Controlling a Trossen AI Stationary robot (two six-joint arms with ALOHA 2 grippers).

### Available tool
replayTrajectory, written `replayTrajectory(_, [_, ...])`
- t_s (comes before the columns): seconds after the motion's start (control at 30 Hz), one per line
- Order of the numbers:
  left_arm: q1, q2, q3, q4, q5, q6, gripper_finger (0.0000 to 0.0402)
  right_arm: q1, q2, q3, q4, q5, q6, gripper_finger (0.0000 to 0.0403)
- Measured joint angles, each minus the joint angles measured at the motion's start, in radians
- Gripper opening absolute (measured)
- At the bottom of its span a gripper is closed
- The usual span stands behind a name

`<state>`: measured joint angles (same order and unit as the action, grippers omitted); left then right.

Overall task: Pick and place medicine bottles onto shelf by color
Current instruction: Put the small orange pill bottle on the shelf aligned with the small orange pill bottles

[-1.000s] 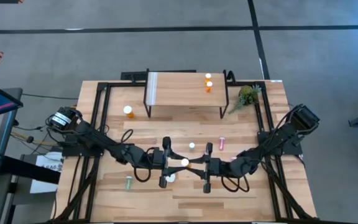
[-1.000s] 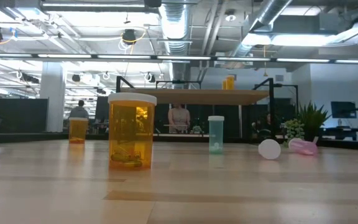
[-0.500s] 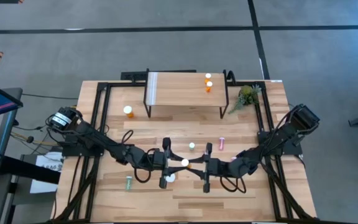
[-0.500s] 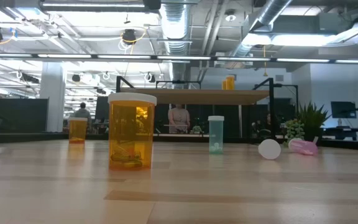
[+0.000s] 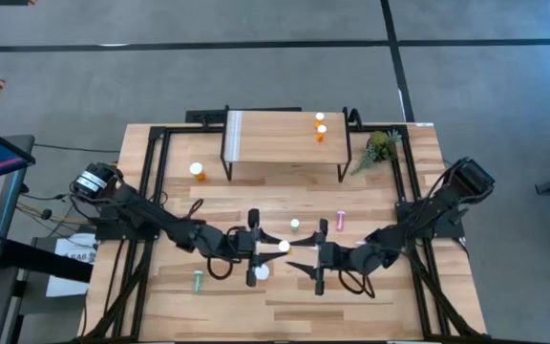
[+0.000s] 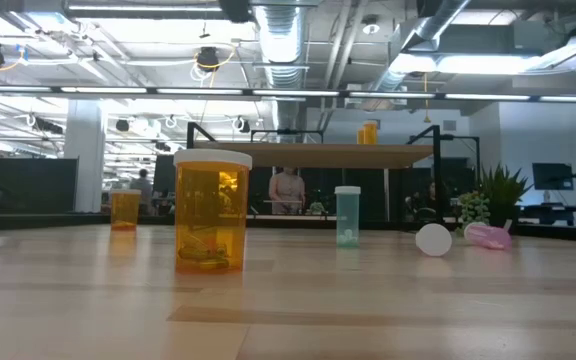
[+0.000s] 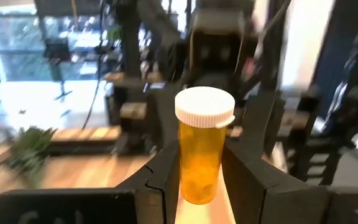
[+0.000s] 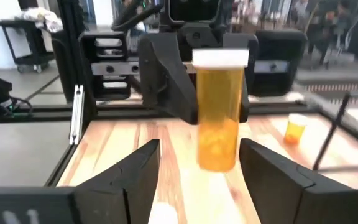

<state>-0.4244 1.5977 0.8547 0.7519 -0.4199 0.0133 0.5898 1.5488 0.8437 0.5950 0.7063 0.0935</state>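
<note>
In the high view only the white cap of the held orange bottle (image 5: 284, 247) shows; its body is hidden beneath it, between the two arms near the middle of the surface (image 5: 285, 291). The low view shows neither arm.

The left end effector (image 7: 199, 177) is clamped on that orange bottle (image 7: 201, 152), its fingers (image 7: 164, 177) pressed against both sides of the amber body, white ribbed cap upright. The right end effector (image 8: 197, 171) faces it from the 3 o'clock side with fingers (image 8: 138, 168) spread apart, clear of the bottle (image 8: 219, 112).

The shelf (image 5: 283, 140) stands at 12 o'clock, light wood with a white strip on its 9 o'clock edge, carrying two orange bottles (image 5: 320, 128) near its 3 o'clock end. A large orange bottle (image 6: 211, 210) stands close to the low camera.

The surface is pale wood planking; behind it lies an open room with ceiling ducts, and a person (image 6: 288, 190) blurred in the distance.
</note>
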Motion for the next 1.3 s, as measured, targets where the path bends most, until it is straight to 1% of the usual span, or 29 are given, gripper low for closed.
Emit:
replayTrajectory(0.1, [0.0, -0.046, 0.0, -0.158, -0.071, -0.033, 0.0092, 0.0, -0.058, 0.021, -0.178, 0.0, 0.098, 0.0244])
replayTrajectory(0.17, [0.001, -0.069, 0.0, -0.248, -0.091, -0.067, 0.0092, 0.0, -0.086, 0.033, -0.278, 0.0, 0.145, 0.0244])
replayTrajectory(0.23, [0.002, -0.083, 0.0, -0.321, -0.101, -0.094, 0.0092, -0.002, -0.112, 0.044, -0.339, 0.0, 0.169, 0.0244])
replayTrajectory(0.3, [0.001, -0.084, 0.0, -0.363, -0.101, -0.114, 0.0092, -0.004, -0.131, 0.057, -0.36, 0.0, 0.185, 0.0244])
replayTrajectory(0.37, [0.001, -0.084, 0.0, -0.384, -0.1, -0.121, 0.0092, -0.023, -0.142, 0.087, -0.427, -0.019, 0.217, 0.0244])
replayTrajectory(0.43, [0.001, -0.085, 0.0, -0.397, -0.101, -0.125, 0.0092, -0.056, -0.136, 0.147, -0.532, -0.092, 0.247, 0.0244])
replayTrajectory(0.5, [0.001, -0.085, 0.0, -0.406, -0.1, -0.127, 0.0091, -0.083, -0.118, 0.215, -0.654, -0.137, 0.254, 0.0244])
replayTrajectory(0.63, [0.001, -0.085, 0.0, -0.405, -0.098, -0.13, 0.0091, -0.124, -0.063, 0.352, -0.831, -0.239, 0.198, 0.0244])
replayTrajectory(0.77, [0.001, -0.085, 0.0, -0.405, -0.076, -0.131, 0.0091, -0.142, -0.028, 0.459, -0.944, -0.274, 0.1, 0.0244])
replayTrajectory(0.87, [0.001, -0.085, 0.0, -0.404, -0.057, -0.131, 0.0091, -0.159, -0.005, 0.503, -0.999, -0.314, 0.059, 0.0244])
replayTrajectory(1.03, [0.001, -0.085, 0.0, -0.402, -0.034, -0.131, 0.0091, -0.201, 0.035, 0.547, -0.989, -0.445, 0.046, 0.0244])
replayTrajectory(1.13, [0.001, -0.085, 0.0, -0.406, -0.034, -0.131, 0.0091, -0.221, 0.07, 0.558, -0.998, -0.461, 0.023, 0.0244])
replayTrajectory(1.3, [0.001, -0.084, 0.0, -0.405, -0.032, -0.131, 0.0091, -0.239, 0.075, 0.56, -0.997, -0.48, 0.018, 0.0244])
